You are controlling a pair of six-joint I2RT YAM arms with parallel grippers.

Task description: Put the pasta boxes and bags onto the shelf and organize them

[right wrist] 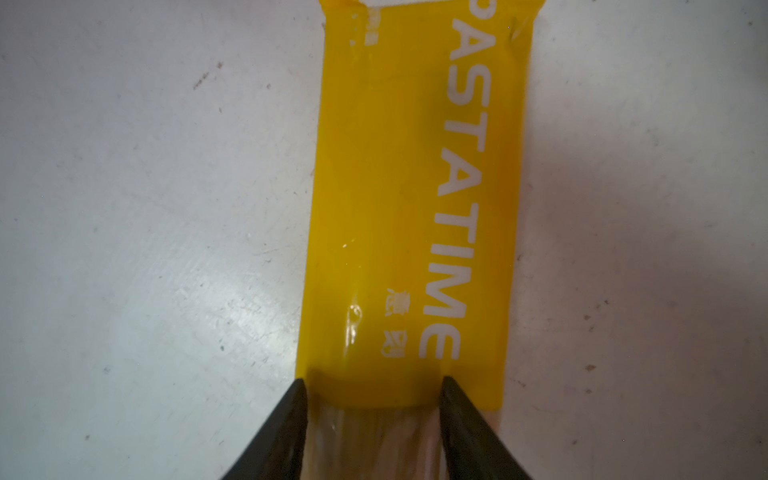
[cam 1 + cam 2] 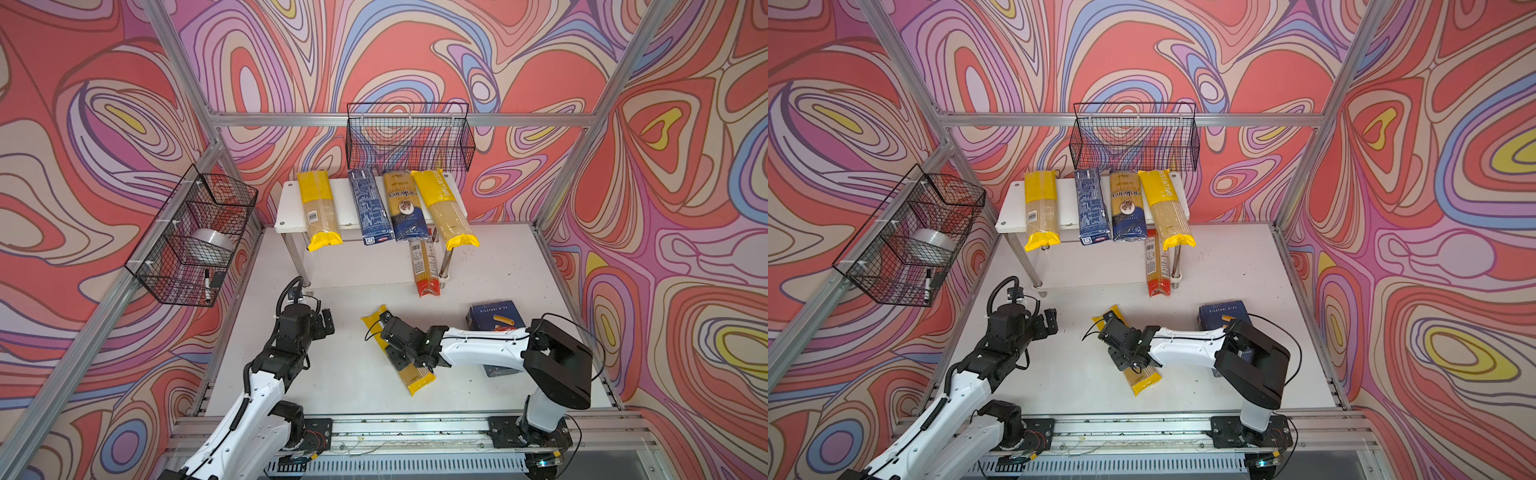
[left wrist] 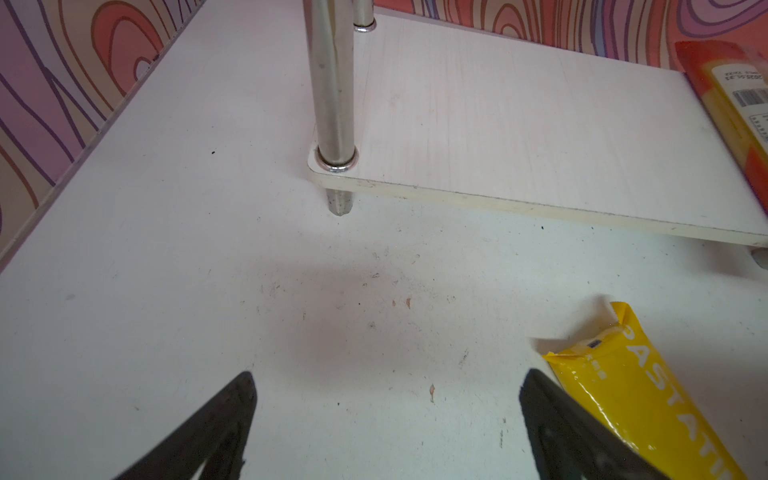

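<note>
Four packs lie across the top tier of the shelf (image 2: 291, 208), upper middle in both top views: the left yellow bag (image 2: 320, 208), narrow box (image 2: 371, 205), ankara bag (image 2: 404, 205) and right yellow bag (image 2: 442, 208). They sit side by side, running front to back, so their near ends overhang the front edge. I'd guess that is how so many fit. The red bag (image 2: 426, 270) lies on the lower tier, poking out near its right end. Lower down, the loose bag (image 2: 417, 380) lies slantwise on the worktop (image 2: 332, 374), with the right gripper (image 2: 392, 340) on it, reaching in from the right. The rigatoni box (image 2: 1219, 318) stands on the worktop at the right, partly behind that arm and not yet shelved. The left gripper (image 2: 326, 322) hangs at lower left, well apart from every pack, probably to leave room.

From the left wrist, the left gripper (image 3: 388, 374) shows its jaws spread wide over bare worktop, holding nothing. The lower tier fills the upper right, with the red bag (image 3: 731, 95) at the frame's right edge. The loose bag's (image 3: 648, 395) yellow end shows at lower right.

From the right wrist, the right gripper (image 1: 374, 380) is drawn in on the loose bag (image 1: 395, 187), one finger at its left edge and the other over the bag, near where yellow print meets clear film. Its jaws are half open across the narrow width, presumably the only span it can manage. The bag looks to be lying on the worktop. How firm the hold will be I can't tell.
</note>
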